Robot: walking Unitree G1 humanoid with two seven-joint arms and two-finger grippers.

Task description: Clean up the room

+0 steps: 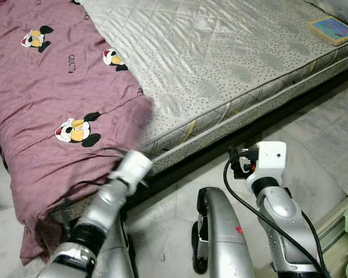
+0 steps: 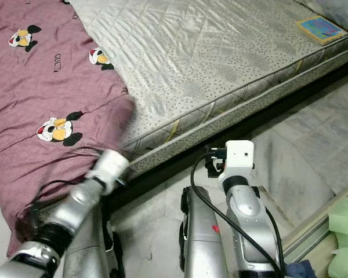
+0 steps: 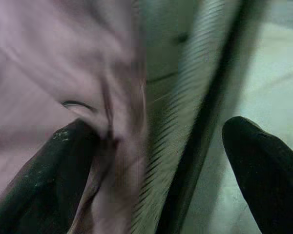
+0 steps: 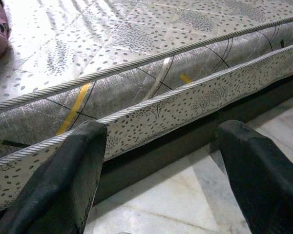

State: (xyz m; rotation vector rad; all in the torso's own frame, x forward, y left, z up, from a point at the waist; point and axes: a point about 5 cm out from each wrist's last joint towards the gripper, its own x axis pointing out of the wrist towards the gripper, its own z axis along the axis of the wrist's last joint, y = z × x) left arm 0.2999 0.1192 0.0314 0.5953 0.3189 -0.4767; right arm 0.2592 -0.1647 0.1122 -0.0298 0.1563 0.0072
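Looking down at the bed, we see its mattress [image 1: 220, 52] as our landmark: a pale grey, quilted slab stitched in diamonds and speckled with small dark dots, edged with twisted cord piping and crossed on its side wall by yellow and dark stripes. No box or bin with contents can be made out here. Over the left part of the mattress lies the blanket [image 1: 46, 98], a soft mauve cloth printed with cartoon mouse faces in black, white, red and yellow; it is rumpled and hangs over the mattress's near edge toward the floor. Near the far right corner of the mattress rests a thin, flat book [image 1: 333, 29] with a bright blue and yellow cover. Below the mattress's near edge runs a dark bed frame, and then the floor [image 1: 319, 145] of pale, veined stone tiles.

Our left end effector [image 3: 151, 161] is at the near edge of the mattress, right where the blanket's hanging border ends. Its fingers are spread wide: one finger [image 3: 49, 180] presses against the mauve cloth, the other stands apart over the floor, so nothing is pinched. That view is blurred.

Our right end effector [image 4: 156, 170] hovers low above the floor just in front of the mattress's side wall, its two blunt black fingers spread wide and holding nothing.
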